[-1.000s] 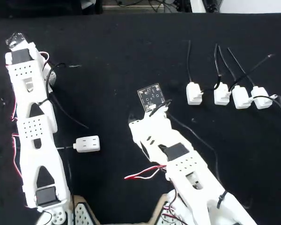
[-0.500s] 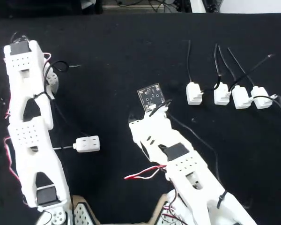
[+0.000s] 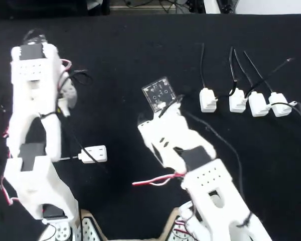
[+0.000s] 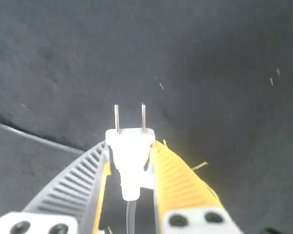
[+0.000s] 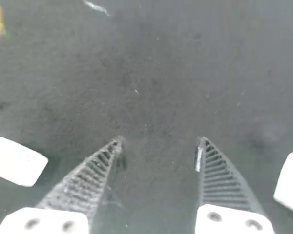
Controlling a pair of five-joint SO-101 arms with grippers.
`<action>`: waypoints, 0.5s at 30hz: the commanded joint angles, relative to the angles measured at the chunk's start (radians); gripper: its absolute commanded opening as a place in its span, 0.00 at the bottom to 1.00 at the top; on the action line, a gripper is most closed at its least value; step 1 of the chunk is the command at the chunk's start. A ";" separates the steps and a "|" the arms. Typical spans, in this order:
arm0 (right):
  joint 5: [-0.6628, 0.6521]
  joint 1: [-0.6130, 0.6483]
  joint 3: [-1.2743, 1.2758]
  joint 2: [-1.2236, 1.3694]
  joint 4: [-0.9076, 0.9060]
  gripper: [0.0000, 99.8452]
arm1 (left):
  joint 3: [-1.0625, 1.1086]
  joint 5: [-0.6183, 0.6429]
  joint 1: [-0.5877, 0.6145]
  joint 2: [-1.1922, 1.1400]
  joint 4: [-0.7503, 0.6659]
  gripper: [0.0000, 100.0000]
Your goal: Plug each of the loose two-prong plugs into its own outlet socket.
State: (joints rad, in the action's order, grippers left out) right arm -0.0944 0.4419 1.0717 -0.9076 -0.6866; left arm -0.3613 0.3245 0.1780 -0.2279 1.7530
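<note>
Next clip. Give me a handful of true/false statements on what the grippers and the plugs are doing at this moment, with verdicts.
1. The left gripper is shut on a two-prong plug. True.
2. That plug's prongs sit in a socket. False: they are bare, out over the black table.
3. The right gripper holds a plug. False: it is open and empty.
4. Four white corded blocks lie in a row. True.
5. A white outlet block lies between the two arms. True.

Outlet block (image 3: 94,154) on blk table (image 3: 120,55); 4 corded blocks (image 3: 237,102) apart
</note>
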 commanded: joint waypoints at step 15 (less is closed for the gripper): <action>-0.255 -0.454 -0.047 -0.802 -0.621 0.22 | 0.275 0.035 -0.529 0.195 -0.112 0.03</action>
State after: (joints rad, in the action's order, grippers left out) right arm -0.3076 0.0445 0.9966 -1.6057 -1.2589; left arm -0.1204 0.2417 -0.2317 -0.0821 1.6548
